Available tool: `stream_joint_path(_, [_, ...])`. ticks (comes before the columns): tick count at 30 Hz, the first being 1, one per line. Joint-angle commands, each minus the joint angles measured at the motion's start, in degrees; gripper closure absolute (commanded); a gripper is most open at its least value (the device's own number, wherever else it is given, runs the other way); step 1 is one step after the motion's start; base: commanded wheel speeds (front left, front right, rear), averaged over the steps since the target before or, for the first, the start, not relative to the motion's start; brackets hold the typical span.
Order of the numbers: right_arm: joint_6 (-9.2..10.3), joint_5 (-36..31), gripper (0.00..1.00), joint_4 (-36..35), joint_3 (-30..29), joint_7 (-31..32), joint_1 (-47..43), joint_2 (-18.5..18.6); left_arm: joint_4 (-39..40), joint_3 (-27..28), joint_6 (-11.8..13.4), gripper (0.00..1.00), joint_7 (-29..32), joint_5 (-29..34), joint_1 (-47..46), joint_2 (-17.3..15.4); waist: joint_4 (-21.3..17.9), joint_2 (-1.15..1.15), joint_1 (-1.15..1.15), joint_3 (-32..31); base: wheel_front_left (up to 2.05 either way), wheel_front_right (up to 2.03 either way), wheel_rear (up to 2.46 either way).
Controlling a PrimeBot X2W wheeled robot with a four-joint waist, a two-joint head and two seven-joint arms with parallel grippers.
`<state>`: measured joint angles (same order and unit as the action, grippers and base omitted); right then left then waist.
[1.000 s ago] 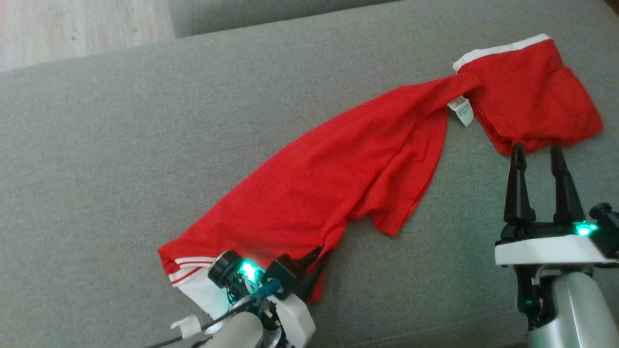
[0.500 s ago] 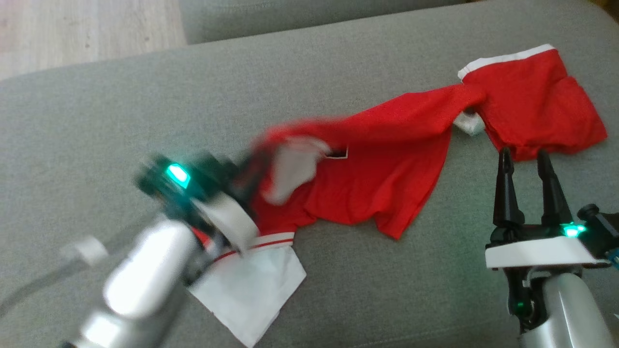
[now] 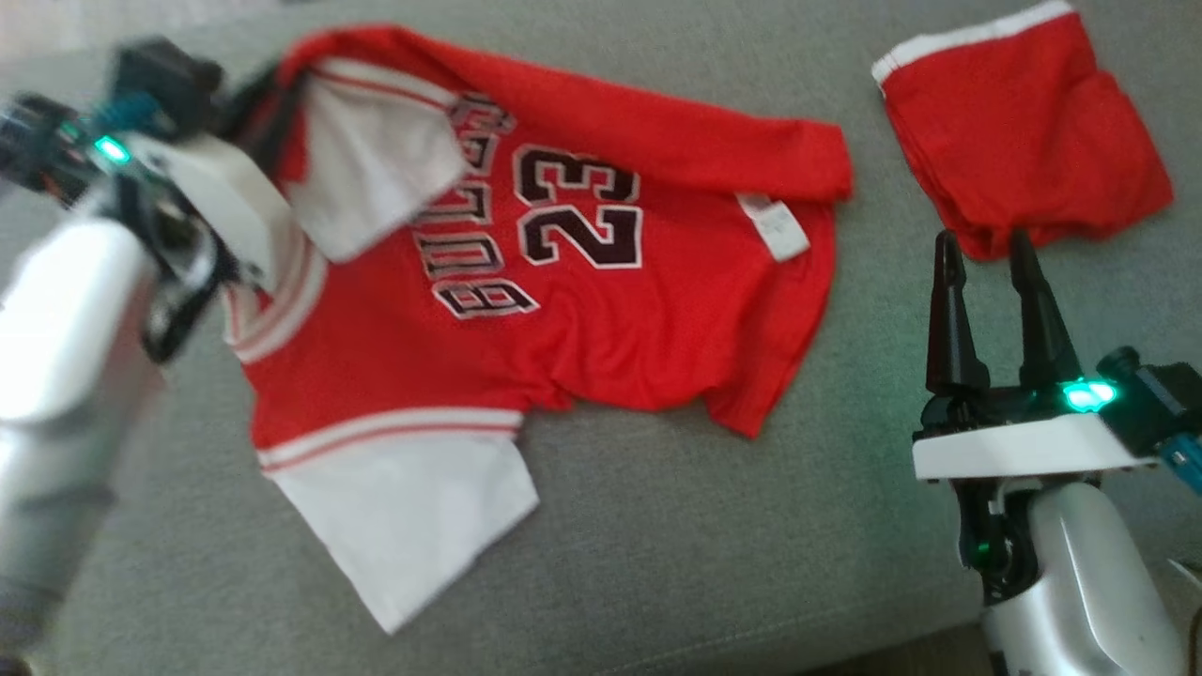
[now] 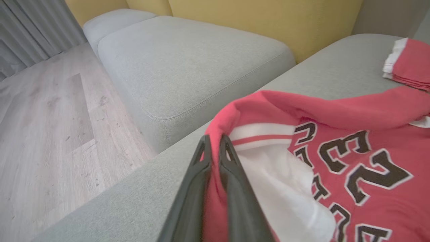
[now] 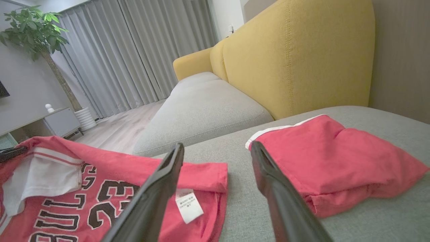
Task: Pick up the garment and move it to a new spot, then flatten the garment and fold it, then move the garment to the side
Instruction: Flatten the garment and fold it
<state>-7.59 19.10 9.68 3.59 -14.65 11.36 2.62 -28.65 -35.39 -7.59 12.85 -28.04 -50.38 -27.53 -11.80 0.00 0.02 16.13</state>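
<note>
The garment is a red jersey (image 3: 601, 310) with white sleeves and black "BULLS 23" lettering. It lies spread face-up on the grey sofa seat (image 3: 657, 563), its care tag (image 3: 775, 225) showing. My left gripper (image 3: 277, 89) is at the upper left, shut on the jersey's red edge beside a white sleeve; in the left wrist view the fingers (image 4: 215, 141) pinch red cloth between them. My right gripper (image 3: 981, 244) stands open above the seat, right of the jersey (image 5: 100, 195), holding nothing. In the right wrist view the right gripper (image 5: 217, 146) is seen with its jaws spread wide.
Folded red shorts (image 3: 1024, 160) with a white band lie at the upper right, just beyond the right fingertips. A second grey seat (image 4: 188, 60) and a yellow backrest (image 5: 295, 60) stand behind. Wood floor (image 4: 50, 117) lies past the sofa's edge on the left.
My left gripper swung up and to the left with the jersey's edge, flipping it over so the lettering shows and pulling it clear of the shorts. The right gripper stayed open, barely shifted.
</note>
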Motion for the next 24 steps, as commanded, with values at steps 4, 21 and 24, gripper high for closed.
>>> stream_joint_path(4, [0.10, 0.5, 0.00, -2.3, 3.0, -0.3, 2.2, 0.3, -4.1, 2.6, 0.1, 1.00, -1.6, -1.0, -9.3, -4.2, -2.5, 0.00, -0.02, 3.0, 0.00, 0.00, 0.00])
stream_joint_path(21, [0.10, -1.2, 0.00, -2.3, 2.1, -0.3, 2.2, 0.3, -17.5, 2.7, 1.8, 0.00, -25.0, 1.3, -12.4, 2.1, 3.2, 0.00, -0.02, 0.5, 0.00, 0.00, 0.00])
stream_joint_path(24, [0.10, -2.1, 0.00, -2.0, 1.4, -0.3, 1.8, 0.3, -16.4, 2.4, 2.1, 0.00, -26.3, 1.3, -9.5, 3.2, 5.1, 0.00, -0.02, -0.9, 0.00, 0.00, 0.00])
